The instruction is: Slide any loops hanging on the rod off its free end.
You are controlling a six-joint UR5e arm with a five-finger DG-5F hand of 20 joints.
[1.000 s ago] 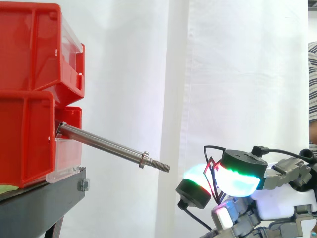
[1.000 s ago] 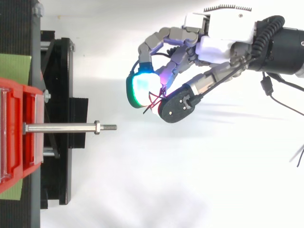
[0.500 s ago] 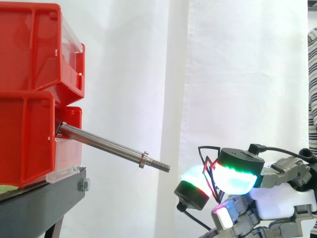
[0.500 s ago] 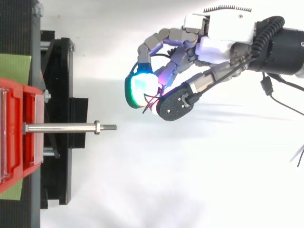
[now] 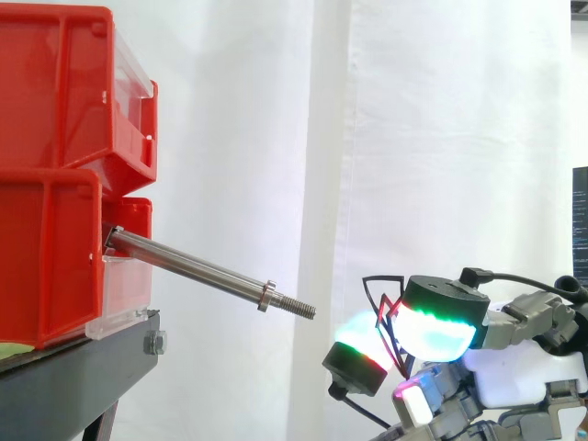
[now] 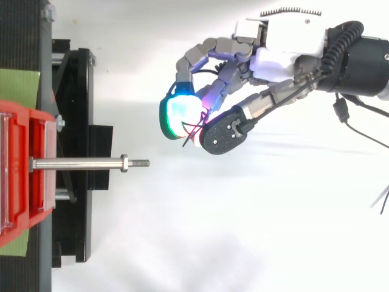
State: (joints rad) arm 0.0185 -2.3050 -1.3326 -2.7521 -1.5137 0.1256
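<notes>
Now pinching thin red and dark loops [image 5: 382, 279] between curled, glowing fingertips [image 5: 439, 329], with the hand [image 6: 275, 56] reaching in from the right edge of both views. Gripping them at their lower part, leaving the upper bends poking up above the pads in the side view. Holding the loops apart from the rod [image 5: 191, 265], to the right of its free end and about level with it, touching it nowhere. From above, carrying them off to one side of the rod's line, again to the right of the free end. As for the rod: jutting rightward out of the stacked red bins [image 5: 55, 101] on the black stand [image 5: 78, 372], sloping down toward a nut [image 5: 267, 295] and a short threaded tip [image 5: 299, 308], all before the white curtain [image 5: 441, 138].
</notes>
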